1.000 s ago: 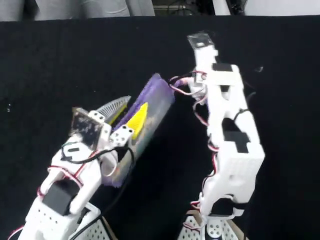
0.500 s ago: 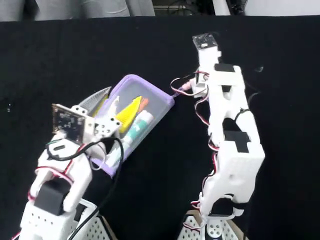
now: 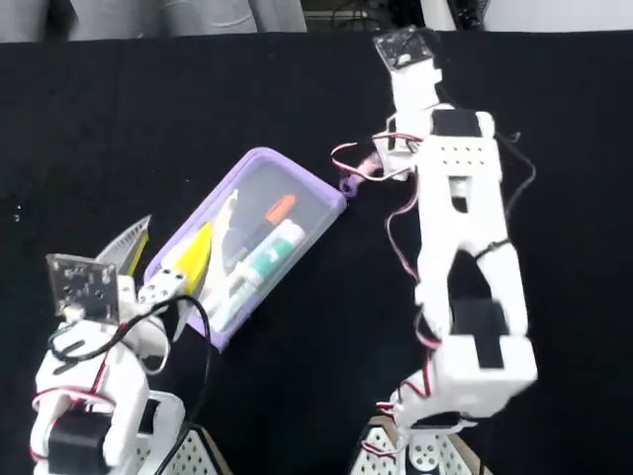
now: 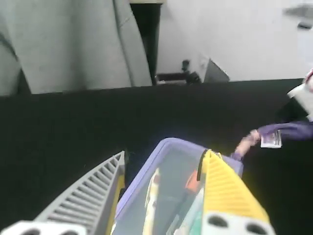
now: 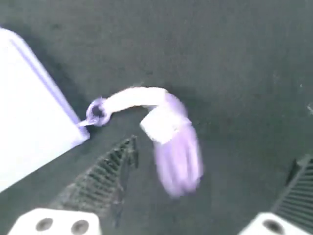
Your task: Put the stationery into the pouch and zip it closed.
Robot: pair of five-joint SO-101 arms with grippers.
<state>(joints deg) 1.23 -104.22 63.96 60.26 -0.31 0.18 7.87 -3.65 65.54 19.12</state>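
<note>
- A purple, clear-faced pouch [image 3: 259, 186] lies slantwise on the black table [image 3: 119, 119], with an orange-capped marker [image 3: 272, 213] and other stationery visible inside.
- The left claw [image 3: 176, 230] stands spread apart, straddling the pouch's long edge.
- The right claw [image 5: 217, 154], fingers apart, sits at the pouch's far corner over its purple strap [image 5: 171, 142].

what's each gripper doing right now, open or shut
Left gripper: open, straddling the edge of the pouch.
Right gripper: open, the zip pull lying loose, not gripped.
</note>
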